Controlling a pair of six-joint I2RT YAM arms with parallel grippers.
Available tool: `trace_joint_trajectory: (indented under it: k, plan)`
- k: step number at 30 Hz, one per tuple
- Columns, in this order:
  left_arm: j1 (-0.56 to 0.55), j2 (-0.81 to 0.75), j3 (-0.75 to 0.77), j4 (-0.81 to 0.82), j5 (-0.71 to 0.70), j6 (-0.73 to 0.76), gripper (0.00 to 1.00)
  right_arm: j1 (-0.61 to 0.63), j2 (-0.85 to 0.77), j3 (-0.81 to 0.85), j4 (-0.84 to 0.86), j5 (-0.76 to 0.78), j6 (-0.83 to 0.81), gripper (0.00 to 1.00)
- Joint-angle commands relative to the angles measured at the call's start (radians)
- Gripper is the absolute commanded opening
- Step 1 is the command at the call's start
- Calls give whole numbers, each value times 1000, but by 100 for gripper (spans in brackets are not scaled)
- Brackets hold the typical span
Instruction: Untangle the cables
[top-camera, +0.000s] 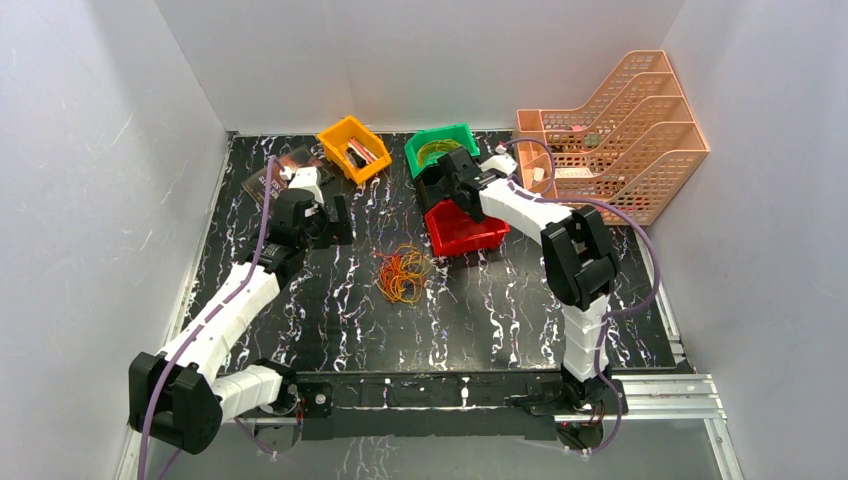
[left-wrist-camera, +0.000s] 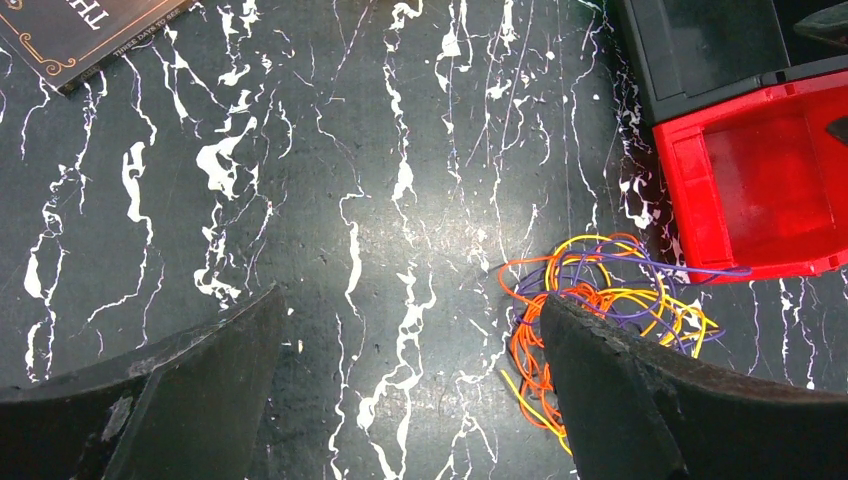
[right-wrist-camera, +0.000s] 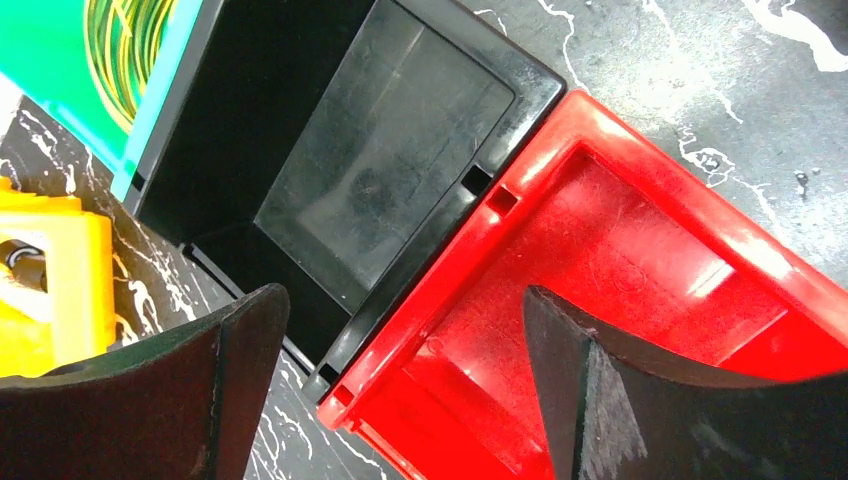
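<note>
The cables (top-camera: 403, 273) lie as one tangle of thin orange, yellow and purple loops on the black marbled table, just left of the red bin (top-camera: 465, 230). In the left wrist view the cables (left-wrist-camera: 640, 290) lie partly under the right-hand finger, and one purple loop reaches the red bin (left-wrist-camera: 770, 170). My left gripper (left-wrist-camera: 410, 300) is open over bare table, up and left of the tangle (top-camera: 335, 220). My right gripper (right-wrist-camera: 405, 295) is open and holds nothing. It hovers (top-camera: 447, 185) over the corner where the red bin (right-wrist-camera: 640, 300) meets a black bin (right-wrist-camera: 390, 150).
A green bin (top-camera: 440, 145) with a yellow-green wire coil (right-wrist-camera: 130, 40) and an orange-yellow bin (top-camera: 353, 148) stand at the back. A peach file rack (top-camera: 620, 130) fills the back right. A dark book (top-camera: 270, 180) lies at the back left. White walls enclose the table.
</note>
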Motion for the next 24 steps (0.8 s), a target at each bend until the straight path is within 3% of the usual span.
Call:
trace_joint_trajectory:
  k: [1, 11, 24]
  plan:
    - [9, -23, 38, -22, 12, -3, 98, 1, 38, 76, -30, 50, 34, 95]
    - [17, -22, 39, -26, 8, -5, 98, 1, 149, 188, -94, 44, -35, 79]
    - [35, -6, 42, -23, 29, -15, 98, 2, 119, 133, -65, 54, -122, 61]
